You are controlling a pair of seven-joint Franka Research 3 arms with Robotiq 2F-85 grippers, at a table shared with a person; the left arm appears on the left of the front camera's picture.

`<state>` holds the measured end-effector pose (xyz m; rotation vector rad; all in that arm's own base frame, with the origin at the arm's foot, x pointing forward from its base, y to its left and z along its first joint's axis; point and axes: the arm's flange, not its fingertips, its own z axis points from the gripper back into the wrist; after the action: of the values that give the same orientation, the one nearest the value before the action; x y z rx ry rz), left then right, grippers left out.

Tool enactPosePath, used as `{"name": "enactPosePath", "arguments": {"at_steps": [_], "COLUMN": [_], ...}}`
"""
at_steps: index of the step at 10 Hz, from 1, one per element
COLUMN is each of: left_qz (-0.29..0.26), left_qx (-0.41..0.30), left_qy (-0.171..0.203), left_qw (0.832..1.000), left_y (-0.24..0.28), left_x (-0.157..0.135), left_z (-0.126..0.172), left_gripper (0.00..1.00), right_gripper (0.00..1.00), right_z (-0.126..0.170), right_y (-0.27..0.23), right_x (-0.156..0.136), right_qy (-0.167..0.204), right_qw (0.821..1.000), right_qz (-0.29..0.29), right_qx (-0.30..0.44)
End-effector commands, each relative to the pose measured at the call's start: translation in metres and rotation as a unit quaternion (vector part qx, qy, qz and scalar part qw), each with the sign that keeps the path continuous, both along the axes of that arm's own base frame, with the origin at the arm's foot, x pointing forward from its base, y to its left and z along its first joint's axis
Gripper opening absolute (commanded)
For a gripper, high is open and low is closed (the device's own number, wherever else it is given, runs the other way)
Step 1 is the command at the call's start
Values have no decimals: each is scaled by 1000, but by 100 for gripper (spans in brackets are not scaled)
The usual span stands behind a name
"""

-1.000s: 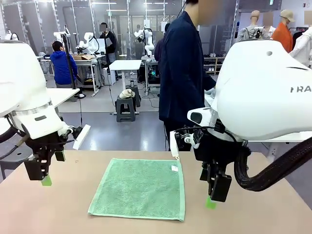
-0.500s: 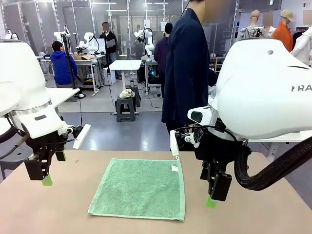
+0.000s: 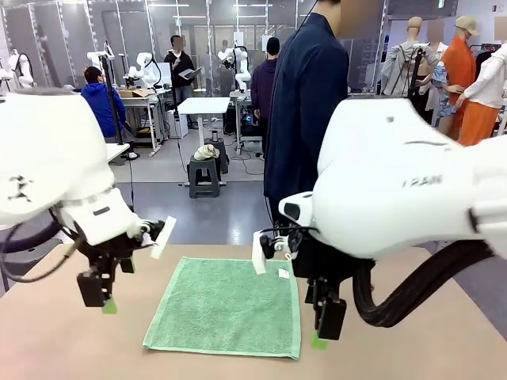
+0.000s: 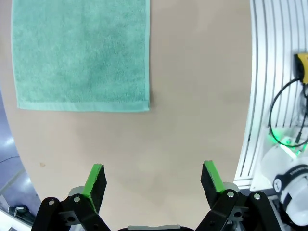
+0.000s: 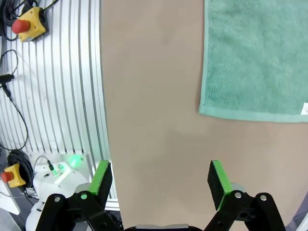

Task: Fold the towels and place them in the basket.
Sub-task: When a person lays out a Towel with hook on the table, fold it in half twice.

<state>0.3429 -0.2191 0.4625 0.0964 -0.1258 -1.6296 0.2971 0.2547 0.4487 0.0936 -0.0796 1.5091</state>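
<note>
One light-green towel [image 3: 230, 305] lies flat and unfolded in the middle of the tan table, its small white tag [image 3: 283, 273] at the far right corner. My left gripper [image 3: 103, 301] hangs just left of the towel's left edge, above the table. In the left wrist view it [image 4: 153, 180] is open with nothing between its fingers, and a towel [image 4: 79, 53] corner lies ahead of it. My right gripper [image 3: 323, 336] hangs by the towel's near right corner. It [image 5: 161, 180] too is open and holds nothing, with the towel [image 5: 257, 57] edge ahead. The basket is out of view.
A person in a dark coat [image 3: 305, 119] stands at the far side of the table [image 3: 412, 356]. The wrist views show the slotted aluminium frame [image 4: 269, 72] along the table's near edge, and a yellow box with a red button [image 5: 26, 24] with cables.
Both arms have swung inward toward the towel: the left gripper moved right, and the right gripper moved left and slightly nearer. Both stayed open.
</note>
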Motion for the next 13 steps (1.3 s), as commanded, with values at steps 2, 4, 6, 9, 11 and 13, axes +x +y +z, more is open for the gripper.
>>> {"name": "enactPosePath", "arguments": {"at_steps": [2, 4, 6, 9, 11, 13], "left_qz": [-9, -17, -22, -25, -31, -34], "left_qx": [-24, -33, -27, -16, -15, -18], "left_qy": [-4, 1, 19, 37, 38, 40], "left_qw": [1000, 999, 999, 999, 999, 998], "left_y": [-14, -19, -22, -18, -16, -14], "left_x": [5, 5, 2, 4, 9, 16], "left_z": [-45, -71, -90, -111, -120, -130], "left_gripper": [100, 100, 100, 100, 100, 100], "right_gripper": [100, 100, 100, 100, 100, 100], "right_z": [-36, -59, -79, -103, -111, -121], "right_y": [12, 20, 24, 23, 20, 15], "right_x": [9, 12, 14, 16, 20, 29], "right_qy": [-5, 3, 10, 19, 9, -7], "right_qw": [999, 999, 999, 998, 998, 999], "right_qz": [-30, -37, -46, -52, -52, -46], "right_qx": [-15, -18, -16, -21, -26, -25]}}
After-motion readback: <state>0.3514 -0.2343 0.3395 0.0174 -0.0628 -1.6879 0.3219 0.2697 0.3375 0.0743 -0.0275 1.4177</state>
